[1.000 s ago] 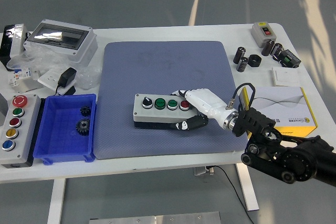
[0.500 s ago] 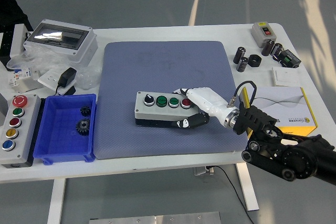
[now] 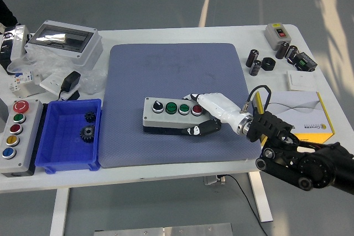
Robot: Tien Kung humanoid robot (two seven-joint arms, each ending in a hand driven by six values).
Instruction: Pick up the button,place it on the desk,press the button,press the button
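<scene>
A grey button box (image 3: pixel 168 115) with a black selector knob, two green buttons and a red button lies on the blue-grey mat (image 3: pixel 177 64), toward its front middle. My right hand (image 3: pixel 193 114), white-backed with black fingers, comes in from the lower right and is shut on the box's right end. Its fingers (image 3: pixel 191 96) wrap over the far side and its thumb lies along the near side. The box rests flat on the mat. My left hand is out of view.
A second, longer button box (image 3: pixel 15 136) lies at the left edge beside a blue bin (image 3: pixel 69 161) holding two gears (image 3: pixel 87 132). A clear-lidded enclosure (image 3: pixel 63 40) stands back left; a yellow-and-white carton (image 3: pixel 304 115), capacitors (image 3: pixel 254 62) and a small switch box (image 3: pixel 276 32) lie right.
My right hand and the button box have shifted very slightly right and toward me on the mat. The person's sleeve seen at top left half a second ago has mostly withdrawn.
</scene>
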